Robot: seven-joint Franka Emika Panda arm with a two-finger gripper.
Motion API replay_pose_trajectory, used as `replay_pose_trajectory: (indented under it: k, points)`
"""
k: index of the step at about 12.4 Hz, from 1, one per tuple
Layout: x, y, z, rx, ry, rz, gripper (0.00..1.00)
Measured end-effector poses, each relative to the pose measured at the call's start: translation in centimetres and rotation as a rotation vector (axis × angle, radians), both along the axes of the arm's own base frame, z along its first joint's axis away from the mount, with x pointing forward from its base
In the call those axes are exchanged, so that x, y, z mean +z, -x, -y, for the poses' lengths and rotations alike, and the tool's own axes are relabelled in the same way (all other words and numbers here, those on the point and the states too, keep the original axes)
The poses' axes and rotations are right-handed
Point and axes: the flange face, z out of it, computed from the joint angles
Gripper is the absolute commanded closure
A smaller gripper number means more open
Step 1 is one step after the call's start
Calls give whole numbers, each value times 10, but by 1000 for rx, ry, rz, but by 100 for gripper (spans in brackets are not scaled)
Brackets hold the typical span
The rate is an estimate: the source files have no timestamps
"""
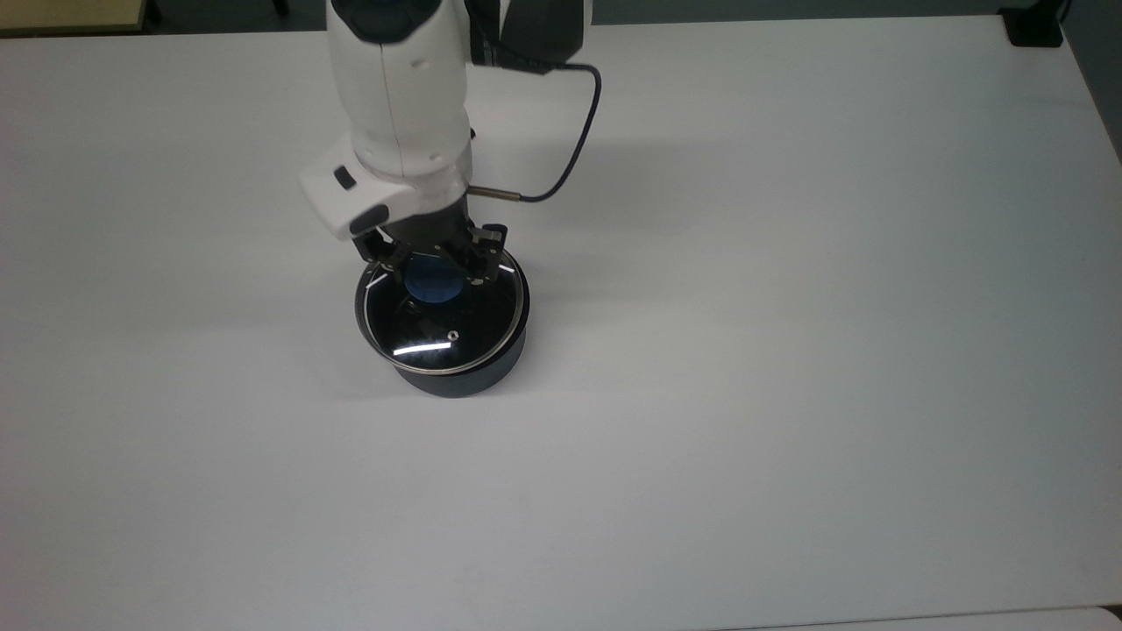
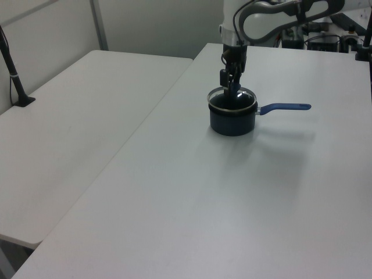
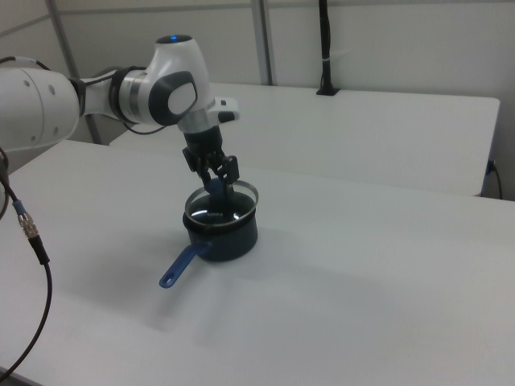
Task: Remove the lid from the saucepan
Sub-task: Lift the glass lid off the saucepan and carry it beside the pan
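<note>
Showing one arm, one saucepan point(image 1: 456, 372) and one lid point(image 1: 441, 320) on one white table point(image 1: 789, 350). The gripper point(image 1: 434, 263) has its two fingers closed on the lid's blue knob point(image 1: 434, 285); in the right view the lid point(image 3: 221, 203) sits raised and slightly tilted above the pot's rim, its metal edge clear of the saucepan point(image 3: 225, 233). One blue handle point(image 2: 285, 107) points toward the left view's right. Bare tabletop surrounds the pot on every side, with the table edges well apart from it.
</note>
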Motion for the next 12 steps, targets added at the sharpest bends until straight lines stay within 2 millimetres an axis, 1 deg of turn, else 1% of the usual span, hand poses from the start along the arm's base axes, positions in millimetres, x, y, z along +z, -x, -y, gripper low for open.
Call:
replay_pose_trajectory:
  k: [2,3,5,6,8,9,10,12]
  points:
    - [19,5,11,-3,-2,15,54]
    - [25,8,22,-1,1,10,54]
    - [28,12,64,1,24,5,54]
    - [25,17,92,5,36,-5,54]
    - [17,29,149,15,56,-34,54]
    - [8,37,176,20,66,-58,54]
    - [-6,47,206,17,71,-88,53]
    - [-36,54,245,7,90,-86,53]
